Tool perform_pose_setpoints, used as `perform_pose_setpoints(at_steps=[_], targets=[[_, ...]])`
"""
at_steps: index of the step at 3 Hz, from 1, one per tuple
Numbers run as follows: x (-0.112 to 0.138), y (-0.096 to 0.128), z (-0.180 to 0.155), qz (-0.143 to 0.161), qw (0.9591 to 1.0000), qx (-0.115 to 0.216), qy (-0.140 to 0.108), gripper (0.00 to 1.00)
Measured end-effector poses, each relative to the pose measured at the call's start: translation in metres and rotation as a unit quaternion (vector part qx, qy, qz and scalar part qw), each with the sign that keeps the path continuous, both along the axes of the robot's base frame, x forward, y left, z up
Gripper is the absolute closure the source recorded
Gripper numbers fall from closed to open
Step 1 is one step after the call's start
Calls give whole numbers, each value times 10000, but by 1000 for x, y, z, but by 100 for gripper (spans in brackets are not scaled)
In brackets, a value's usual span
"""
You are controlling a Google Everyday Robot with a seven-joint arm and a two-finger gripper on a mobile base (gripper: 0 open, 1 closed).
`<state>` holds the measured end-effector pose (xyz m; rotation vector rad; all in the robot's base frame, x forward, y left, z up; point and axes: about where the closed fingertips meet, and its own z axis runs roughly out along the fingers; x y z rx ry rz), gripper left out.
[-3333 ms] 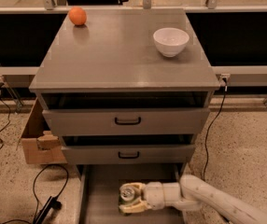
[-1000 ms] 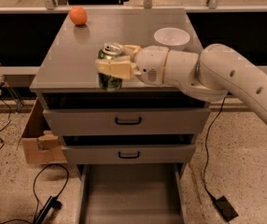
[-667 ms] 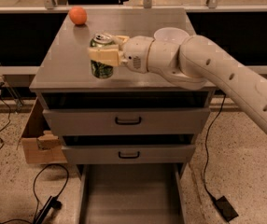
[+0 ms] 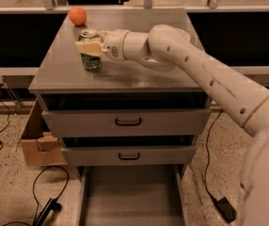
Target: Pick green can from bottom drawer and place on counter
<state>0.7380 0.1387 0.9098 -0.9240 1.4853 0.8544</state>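
The green can [image 4: 90, 60] stands upright on the counter [image 4: 139, 74], at its left side, in front of the orange. My gripper [image 4: 90, 46] reaches in from the right and is shut on the can's upper part, with cream fingers [image 4: 88, 47] across it. The can's base touches or sits just above the counter top. The bottom drawer [image 4: 130, 197] is pulled out below and shows a bare grey floor. My white arm [image 4: 205, 74] crosses the counter's right half.
An orange [image 4: 77, 16] sits at the counter's back left corner. A white bowl [image 4: 184, 32] is mostly hidden behind my arm. The two upper drawers with black handles [image 4: 128, 122] stand slightly open. A cardboard box [image 4: 36, 138] and cables lie on the floor at the left.
The gripper lifted the can out of the bottom drawer, carried it up over the counter, then moved it left and down to the counter's left side.
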Motion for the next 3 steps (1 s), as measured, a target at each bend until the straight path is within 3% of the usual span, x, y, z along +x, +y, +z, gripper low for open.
perform_pose_setpoints(at_steps=[1, 3], targets=[[20, 9, -18, 34, 9999, -108, 104, 82], [20, 9, -8, 34, 9999, -108, 104, 36]])
